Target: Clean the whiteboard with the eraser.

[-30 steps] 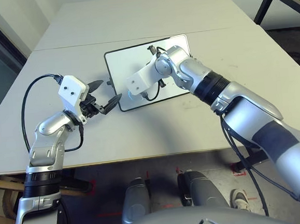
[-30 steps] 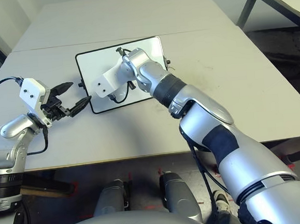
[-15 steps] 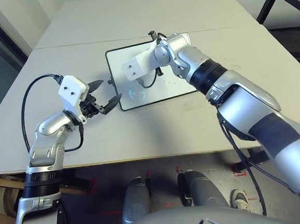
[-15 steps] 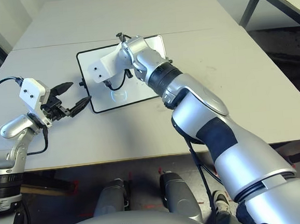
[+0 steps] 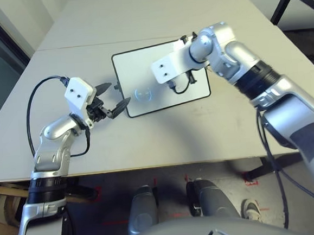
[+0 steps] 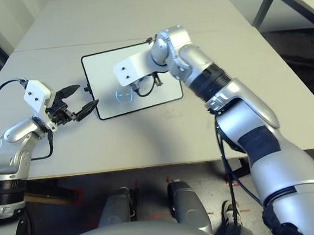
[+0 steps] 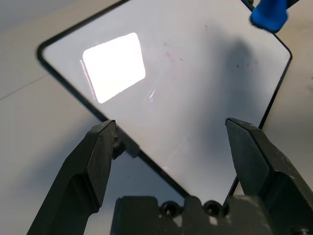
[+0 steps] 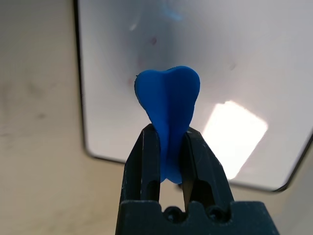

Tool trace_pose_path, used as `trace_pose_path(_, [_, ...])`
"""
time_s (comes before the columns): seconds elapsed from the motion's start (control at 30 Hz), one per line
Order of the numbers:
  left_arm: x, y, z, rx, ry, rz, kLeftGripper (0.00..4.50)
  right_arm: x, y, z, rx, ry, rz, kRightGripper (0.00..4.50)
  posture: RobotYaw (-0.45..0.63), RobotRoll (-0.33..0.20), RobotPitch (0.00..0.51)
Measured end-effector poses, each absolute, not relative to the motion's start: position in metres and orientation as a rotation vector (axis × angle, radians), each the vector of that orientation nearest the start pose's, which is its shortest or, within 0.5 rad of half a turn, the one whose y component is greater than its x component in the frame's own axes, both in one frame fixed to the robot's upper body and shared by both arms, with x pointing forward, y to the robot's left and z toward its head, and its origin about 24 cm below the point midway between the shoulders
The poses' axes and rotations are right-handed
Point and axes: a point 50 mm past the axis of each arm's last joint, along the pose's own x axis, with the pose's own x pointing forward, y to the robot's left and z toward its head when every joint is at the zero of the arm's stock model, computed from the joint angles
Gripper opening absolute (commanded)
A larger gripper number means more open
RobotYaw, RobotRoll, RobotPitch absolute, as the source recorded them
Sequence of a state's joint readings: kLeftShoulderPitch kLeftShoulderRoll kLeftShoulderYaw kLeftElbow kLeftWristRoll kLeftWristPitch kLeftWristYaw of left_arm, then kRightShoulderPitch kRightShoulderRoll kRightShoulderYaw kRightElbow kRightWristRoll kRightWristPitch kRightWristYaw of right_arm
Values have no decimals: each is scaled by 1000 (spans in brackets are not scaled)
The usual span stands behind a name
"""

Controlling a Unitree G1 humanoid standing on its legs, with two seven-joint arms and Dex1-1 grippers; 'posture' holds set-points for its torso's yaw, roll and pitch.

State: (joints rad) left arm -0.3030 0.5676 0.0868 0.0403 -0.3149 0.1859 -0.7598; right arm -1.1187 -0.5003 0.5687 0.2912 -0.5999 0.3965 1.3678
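The whiteboard [image 5: 143, 75] lies flat mid-worktop [image 5: 212, 129] with faint red specks and a bluish ring of reflected light. The right gripper [image 8: 168, 156] hangs over its right part, fingers pinching the eraser [image 8: 167, 110] – the left gripper [image 5: 114, 97] sits just off the board's left edge, fingers spread

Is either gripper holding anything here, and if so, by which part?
The right gripper pinches the small blue bone-shaped eraser at its narrow part, one lobed end sticking out past the fingertips. The left gripper is open, holding nothing.
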Motion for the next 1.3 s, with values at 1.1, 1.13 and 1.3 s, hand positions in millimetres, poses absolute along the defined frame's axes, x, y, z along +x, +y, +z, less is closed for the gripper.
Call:
trace_pose_path(1.1, [300, 224, 129, 286, -7, -702, 4500, 380, -241, 151, -122, 998, 145, 394, -53, 0, 83])
trace_pose_path(1.13, [299, 225, 130, 288, -6, -701, 4500, 380, -240, 150, -114, 995, 141, 394, -52, 0, 84])
trace_pose_path(1.3, [298, 227, 137, 309, -15, -698, 4500, 380, -237, 144, -54, 975, 121, 2480, -60, 0, 82])
